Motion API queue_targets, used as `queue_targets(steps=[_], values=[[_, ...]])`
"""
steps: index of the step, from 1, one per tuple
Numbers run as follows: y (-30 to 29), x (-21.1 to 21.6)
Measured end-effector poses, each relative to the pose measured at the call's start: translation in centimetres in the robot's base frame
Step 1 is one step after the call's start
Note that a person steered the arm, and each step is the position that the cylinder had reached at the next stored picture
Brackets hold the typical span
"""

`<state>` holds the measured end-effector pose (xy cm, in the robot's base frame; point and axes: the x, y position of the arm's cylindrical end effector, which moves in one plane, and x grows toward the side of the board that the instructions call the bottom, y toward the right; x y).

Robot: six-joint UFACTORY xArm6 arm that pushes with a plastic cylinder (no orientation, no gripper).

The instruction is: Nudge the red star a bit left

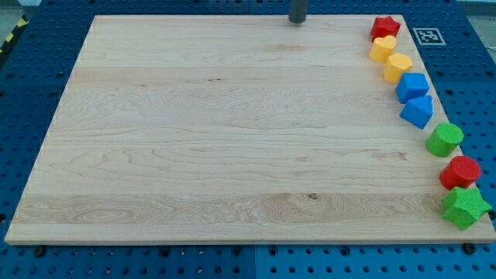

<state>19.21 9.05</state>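
- The wooden board (232, 132) was the largest thing; it filled most of the view and lay on a blue perforated table (31, 263).
- All eight blocks stood in one line along the right edge of the board, from far to near.
- The green star (466, 208) was at the near right corner, partly over the edge of the board.
- The red cylinder (461, 172) stood just behind the green star and touched it.
- The green cylinder (445, 139) was a little farther, apart from the red cylinder.
- The blue block with a pointed shape (418, 111) and the blue cube (412, 87) stood close together in the middle of the line.
- The yellow hexagon block (397, 67) and another yellow block (383, 49), whose shape I cannot tell exactly, came next, touching each other.
- The red star (384, 28) was at the far right corner, just behind the yellow blocks.
- A black-and-white marker tag (428, 36) lay on the table to the right of the red star.
- My tip (297, 22) was at the far edge of the board, well to the left of the red star and touching no block.
- The arm had no jaws, only the dark rod, so there was nothing to open or close.
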Motion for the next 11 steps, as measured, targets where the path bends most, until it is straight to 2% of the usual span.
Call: queue_targets(steps=[2, 5, 6, 7, 8, 11], values=[[7.1, -0.1], [7.7, -0.1], [11.2, -0.1], [17.6, 1.9], [22.0, 6.0], [20.7, 6.3]])
